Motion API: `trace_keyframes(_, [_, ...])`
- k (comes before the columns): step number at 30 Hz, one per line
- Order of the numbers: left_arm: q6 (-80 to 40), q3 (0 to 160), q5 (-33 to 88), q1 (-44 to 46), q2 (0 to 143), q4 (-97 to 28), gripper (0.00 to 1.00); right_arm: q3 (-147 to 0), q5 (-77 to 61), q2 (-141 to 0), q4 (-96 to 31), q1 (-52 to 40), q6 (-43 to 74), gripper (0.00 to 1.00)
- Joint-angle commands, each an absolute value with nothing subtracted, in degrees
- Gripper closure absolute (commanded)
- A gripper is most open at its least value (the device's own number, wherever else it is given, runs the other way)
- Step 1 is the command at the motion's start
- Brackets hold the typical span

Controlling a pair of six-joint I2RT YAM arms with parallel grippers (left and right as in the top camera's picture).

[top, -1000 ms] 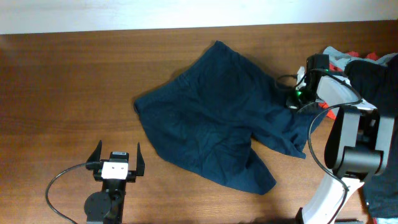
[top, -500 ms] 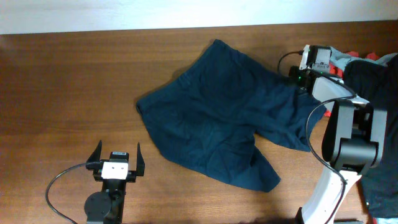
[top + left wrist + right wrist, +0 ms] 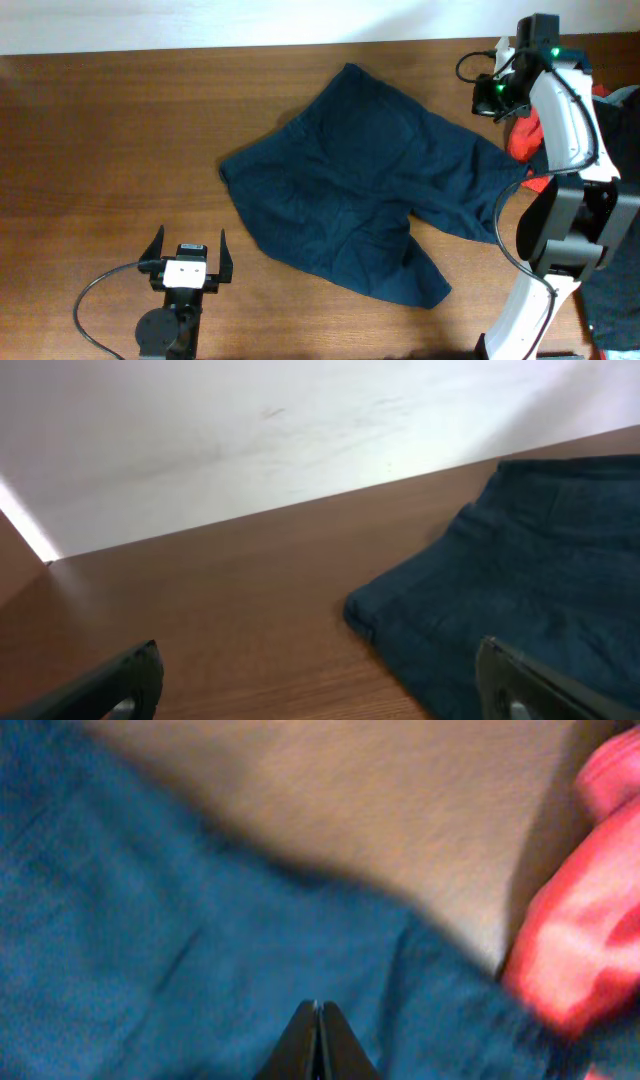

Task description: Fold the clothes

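The dark navy shorts [image 3: 360, 190] lie spread across the middle of the table, waistband toward the left and the legs toward the right and the front. My right gripper [image 3: 497, 96] hovers above the shorts' far right corner. Its fingers are shut tip to tip with nothing between them. In the right wrist view the closed tips [image 3: 318, 1007] point down at the blue cloth [image 3: 150, 970]. My left gripper [image 3: 190, 240] rests wide open near the front left, apart from the shorts. The left wrist view shows the shorts' edge [image 3: 520, 580] ahead to the right of the left gripper [image 3: 325, 695].
An orange-red garment [image 3: 522, 140] lies by the shorts' right edge, under the right arm, and shows as red cloth [image 3: 590, 920] in the right wrist view. A black garment [image 3: 620, 150] sits at the far right. Bare wooden table [image 3: 100, 150] spreads to the left.
My right arm has risen from the shorts' right edge and swung toward the far right corner. The shorts' right side has shifted slightly rightward. The left arm has not moved.
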State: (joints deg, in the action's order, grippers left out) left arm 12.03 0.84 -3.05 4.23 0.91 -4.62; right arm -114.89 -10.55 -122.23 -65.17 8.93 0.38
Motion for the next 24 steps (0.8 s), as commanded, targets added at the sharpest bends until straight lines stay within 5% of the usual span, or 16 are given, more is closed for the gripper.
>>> trace_keyframes(1, [12.7,0.6,-2.8,4.5,0.7,-4.6,0.01,-117.6,-21.0,-120.7,-69.6,6.3,0.3,0.95])
trace_keyframes(16, [12.7,0.6,-2.8,4.5,0.7,-4.6,0.01,-106.4,-12.8,-122.3,-70.7,-13.0,6.8,0.95])
trace_keyframes(24, [12.7,0.6,-2.8,4.5,0.7,-4.6,0.01,-97.0,-5.7,-122.3,-69.8,-14.1,10.0,0.96])
